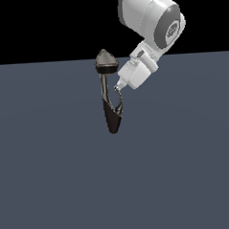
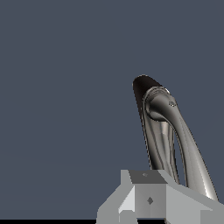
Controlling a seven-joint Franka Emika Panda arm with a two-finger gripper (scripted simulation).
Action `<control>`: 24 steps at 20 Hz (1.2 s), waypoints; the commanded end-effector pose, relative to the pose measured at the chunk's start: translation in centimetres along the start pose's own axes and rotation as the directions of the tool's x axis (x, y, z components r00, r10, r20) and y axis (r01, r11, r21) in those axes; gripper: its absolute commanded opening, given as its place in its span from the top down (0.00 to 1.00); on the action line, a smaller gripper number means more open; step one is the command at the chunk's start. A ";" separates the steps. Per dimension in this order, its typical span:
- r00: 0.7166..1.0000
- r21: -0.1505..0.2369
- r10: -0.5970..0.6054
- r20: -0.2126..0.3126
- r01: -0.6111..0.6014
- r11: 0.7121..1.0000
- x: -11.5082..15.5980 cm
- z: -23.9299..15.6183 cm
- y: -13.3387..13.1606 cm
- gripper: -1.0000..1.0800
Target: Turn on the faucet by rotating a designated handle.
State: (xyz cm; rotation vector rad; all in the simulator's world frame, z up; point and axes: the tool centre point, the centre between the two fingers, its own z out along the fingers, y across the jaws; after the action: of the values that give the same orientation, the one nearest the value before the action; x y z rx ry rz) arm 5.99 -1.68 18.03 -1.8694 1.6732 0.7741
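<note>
The faucet (image 1: 104, 90) stands upright in the middle of the exterior view, with a tapered dark-brown base (image 1: 112, 120), a slim grey stem and a cone-shaped grey cap (image 1: 105, 61). Its handle (image 1: 120, 100), a thin curved silver lever, branches off on the exterior view's right. My gripper (image 1: 118, 87) reaches down from the upper right, its narrow tip at the handle's upper end with the fingers together. The wrist view shows the faucet (image 2: 159, 131) lengthwise with the handle (image 2: 194, 162) curving alongside the stem. The gripper (image 2: 148, 199) sits close by it, holding nothing.
A flat blue-grey floor (image 1: 53, 177) runs all around the faucet. The white arm (image 1: 151, 18) hangs above on the exterior view's right.
</note>
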 end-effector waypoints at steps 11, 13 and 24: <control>1.000 0.001 0.000 0.000 0.000 1.000 -1.1 0.0 3.4 1.00; 1.000 0.001 0.000 0.000 0.000 1.000 -1.2 0.0 3.6 1.00; 1.000 0.005 0.001 -0.002 -0.001 1.000 0.5 -0.1 6.8 1.00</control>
State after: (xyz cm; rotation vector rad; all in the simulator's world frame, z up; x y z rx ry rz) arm 0.59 -2.13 18.50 -1.8744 1.6616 0.7465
